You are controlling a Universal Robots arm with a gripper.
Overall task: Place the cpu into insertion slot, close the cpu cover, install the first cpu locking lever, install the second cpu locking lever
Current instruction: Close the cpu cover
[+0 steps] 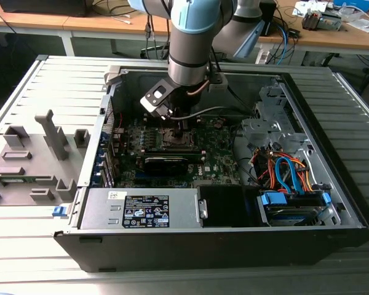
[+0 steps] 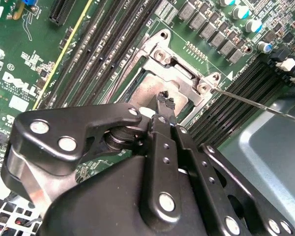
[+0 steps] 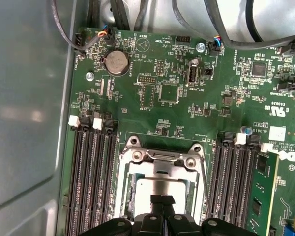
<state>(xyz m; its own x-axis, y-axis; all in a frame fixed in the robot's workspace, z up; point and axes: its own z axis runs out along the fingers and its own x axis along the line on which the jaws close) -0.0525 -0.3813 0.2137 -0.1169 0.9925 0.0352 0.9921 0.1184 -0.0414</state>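
Note:
In the exterior view my gripper (image 1: 181, 127) reaches down into the open computer case, right over the cpu socket (image 1: 175, 141) on the motherboard. In both wrist views the cpu (image 3: 155, 187) (image 2: 140, 93) shows its pale silver top inside the socket. The cpu cover (image 3: 162, 162) (image 2: 179, 73), a silver metal frame, lies around it. My black fingertips (image 3: 156, 200) are pressed together with nothing between them, just above the chip's top; whether they touch it I cannot tell. A thin metal locking lever (image 2: 255, 104) sticks out from the socket's corner over the memory slots.
Black memory slots (image 3: 91, 177) flank the socket on both sides, and one green memory module (image 3: 264, 189) is seated. Cables (image 3: 236, 29) hang over the board's edge. The case wall (image 3: 29, 123) stands close by. A black card (image 1: 166, 163) and the power supply (image 1: 144, 209) lie nearer the exterior view's bottom.

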